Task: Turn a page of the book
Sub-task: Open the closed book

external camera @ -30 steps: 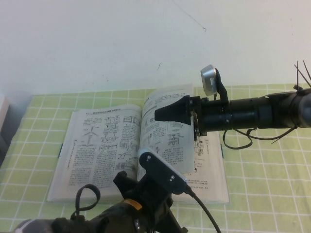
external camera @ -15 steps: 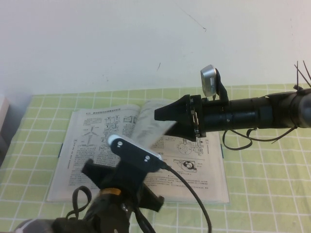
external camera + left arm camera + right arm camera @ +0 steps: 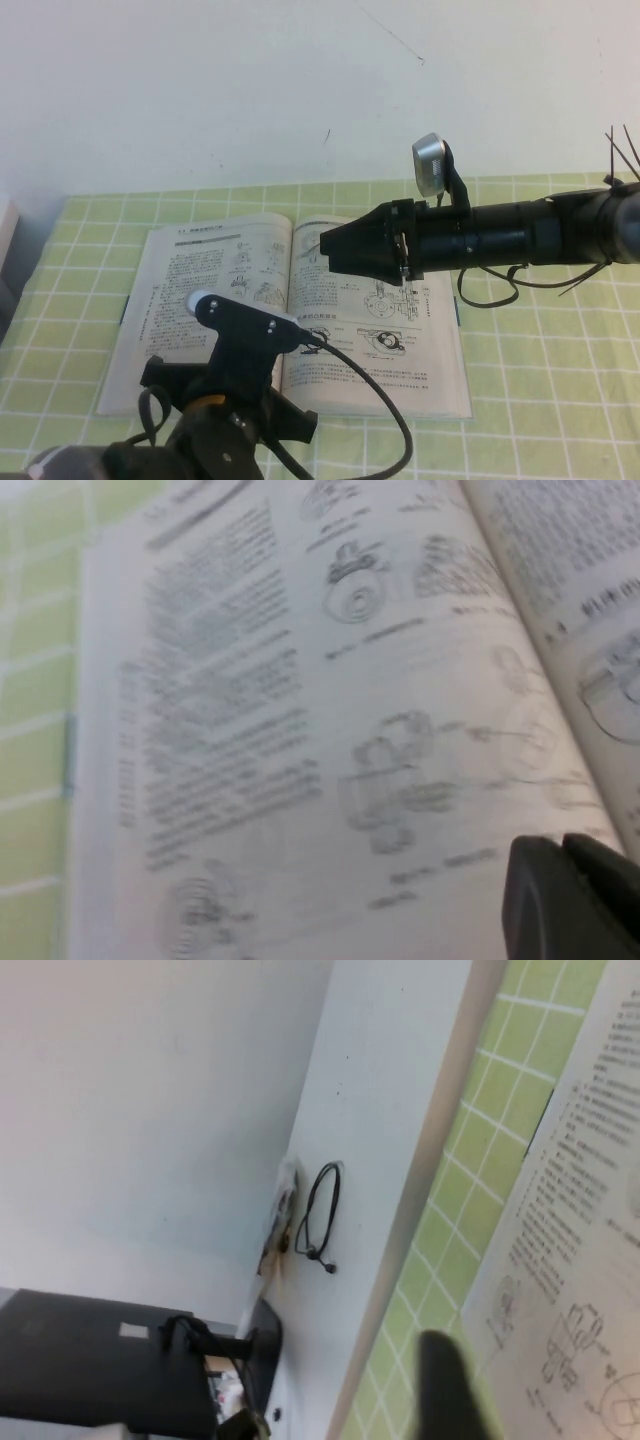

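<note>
The book (image 3: 370,350) lies open and flat on the green checked cloth, dark cover edges showing at its sides. The page (image 3: 225,270) lies flat on the left half and fills the left wrist view (image 3: 300,730). My left gripper (image 3: 567,872) is shut and empty, low over the near right part of that page beside the spine; in the high view its wrist housing (image 3: 245,322) hides it. My right gripper (image 3: 326,246) hovers over the top of the right-hand page near the spine, shut and empty. It shows as a dark blur in the right wrist view (image 3: 450,1390).
The green checked cloth (image 3: 540,340) covers the table up to a white wall. A pale object (image 3: 5,235) stands at the far left edge. The right arm's cables (image 3: 490,285) hang over the book's right edge. A black cord (image 3: 320,1215) lies on the white surface beyond the table's left edge.
The page that stood raised near the spine has swung over and now lies flat on the left. My left arm has moved left with it. My right gripper has stayed in place.
</note>
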Tool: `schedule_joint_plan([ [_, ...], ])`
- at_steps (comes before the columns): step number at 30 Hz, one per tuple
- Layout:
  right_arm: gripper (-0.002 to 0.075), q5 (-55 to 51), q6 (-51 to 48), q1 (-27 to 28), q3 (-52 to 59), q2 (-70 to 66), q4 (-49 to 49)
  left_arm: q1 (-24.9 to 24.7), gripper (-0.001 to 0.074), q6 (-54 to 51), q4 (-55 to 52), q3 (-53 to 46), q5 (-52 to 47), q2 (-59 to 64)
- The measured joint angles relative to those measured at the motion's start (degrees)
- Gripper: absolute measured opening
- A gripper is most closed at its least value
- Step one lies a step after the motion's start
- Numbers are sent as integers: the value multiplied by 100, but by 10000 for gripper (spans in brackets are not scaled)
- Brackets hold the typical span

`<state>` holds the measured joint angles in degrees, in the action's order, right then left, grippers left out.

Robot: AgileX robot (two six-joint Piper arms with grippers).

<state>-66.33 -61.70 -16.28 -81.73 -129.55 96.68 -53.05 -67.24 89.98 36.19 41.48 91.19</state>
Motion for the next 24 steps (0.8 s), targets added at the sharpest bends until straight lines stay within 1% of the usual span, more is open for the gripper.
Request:
schedule_joint_plan([
  [2,276,0,-229,0,0,0,0,115,-4,64,23,0,-342,0],
  [3,186,0,-368,0,0,0,0,206,-4,110,23,0,-548,0],
  [4,122,0,-504,0,0,0,0,318,-4,160,23,0,-769,0],
  [6,58,0,-644,0,0,0,0,571,-4,285,23,0,-1219,0],
  [7,39,0,-701,0,0,0,0,737,-4,353,23,0,-1492,0],
  [9,19,89,-740,0,0,10,-243,1108,-4,426,23,0,-2067,0],
  [11,11,398,-700,0,0,10,-734,1457,-4,476,23,0,-2590,0],
  [13,8,842,-487,-9,0,10,-1497,1818,-4,508,23,0,-3134,0],
  [16,6,1355,-112,-54,0,10,-2562,2203,-4,508,2,0,-3752,0],
  [17,6,1490,-6,-68,0,10,-2862,2298,-4,508,-1,0,-3916,0],
  [19,5,1630,165,-125,0,10,-3163,2424,-4,487,-24,0,-4190,0],
  [24,5,1800,254,-184,0,140,-3346,2535,-4,61,-49,0,-4719,-42],
])
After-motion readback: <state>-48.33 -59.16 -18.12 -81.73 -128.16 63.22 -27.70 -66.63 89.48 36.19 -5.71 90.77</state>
